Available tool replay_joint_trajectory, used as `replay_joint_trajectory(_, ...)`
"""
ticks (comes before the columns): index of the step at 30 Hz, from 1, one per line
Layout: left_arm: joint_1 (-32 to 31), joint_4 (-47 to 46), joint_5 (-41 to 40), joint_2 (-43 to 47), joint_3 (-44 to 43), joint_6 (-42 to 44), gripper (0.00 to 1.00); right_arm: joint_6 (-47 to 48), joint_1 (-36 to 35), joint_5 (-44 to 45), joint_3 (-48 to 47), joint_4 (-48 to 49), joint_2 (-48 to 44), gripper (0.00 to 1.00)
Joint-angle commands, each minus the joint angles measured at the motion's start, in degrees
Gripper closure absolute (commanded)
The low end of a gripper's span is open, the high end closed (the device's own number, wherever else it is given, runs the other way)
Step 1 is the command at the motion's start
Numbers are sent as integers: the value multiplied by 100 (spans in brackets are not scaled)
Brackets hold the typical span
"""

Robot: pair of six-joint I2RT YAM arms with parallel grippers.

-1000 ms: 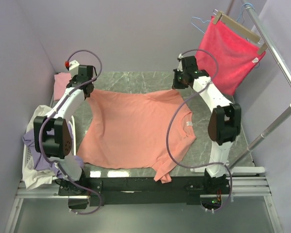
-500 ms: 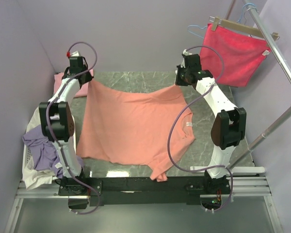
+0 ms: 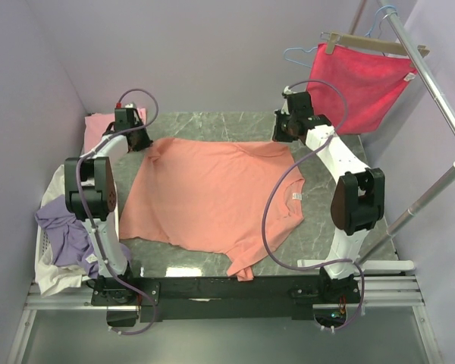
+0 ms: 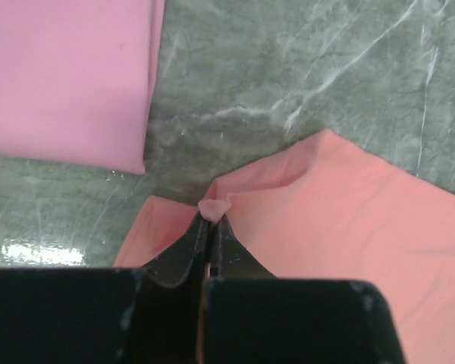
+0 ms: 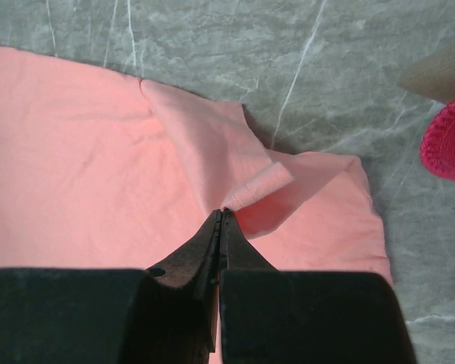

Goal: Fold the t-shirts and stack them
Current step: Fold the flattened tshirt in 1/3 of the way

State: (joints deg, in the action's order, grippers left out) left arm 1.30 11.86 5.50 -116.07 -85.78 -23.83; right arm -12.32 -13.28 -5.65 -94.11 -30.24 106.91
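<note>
A salmon-orange t-shirt [image 3: 212, 193] lies spread on the grey marble table, collar to the right. My left gripper [image 3: 142, 142] is shut on its far left corner; the left wrist view shows a nub of cloth [image 4: 213, 207] pinched between the jaws. My right gripper [image 3: 282, 136] is shut on the far right corner, with a fold of hem [image 5: 258, 186] sticking out of the closed jaws. A folded light pink t-shirt [image 3: 98, 127] lies at the far left, also in the left wrist view [image 4: 68, 76]. Lavender [image 3: 64, 231] and cream [image 3: 57, 182] shirts sit in a basket at the left.
A bright crimson cloth [image 3: 360, 87] hangs on a hanger from a metal rack [image 3: 432, 68] at the back right; its edge shows in the right wrist view [image 5: 449, 136]. A white basket [image 3: 44, 254] stands at the table's left edge. Walls close in left and behind.
My left gripper has moved right and lowered, carrying the shirt's far left corner down; my right gripper has barely moved. The shirt's near edge has slid away from the front edge.
</note>
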Motion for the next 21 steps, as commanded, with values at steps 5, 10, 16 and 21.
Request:
replay_joint_trajectory(5, 19, -385, -242, 866, 227, -165, 99, -183, -122, -59, 576, 97, -636, 100)
replay_joint_trajectory(10, 28, -395, -793, 1148, 746, -306, 99, -297, -306, 186, 1218, -34, -1224, 100)
replay_joint_trajectory(16, 124, 394, -1762, 745, 326, -402, 99, -727, -351, 1082, 2271, -202, -1603, 100)
replay_joint_trajectory(21, 186, 642, -1868, 358, 88, -517, 99, -1079, -342, 1663, 2853, -175, -1525, 100)
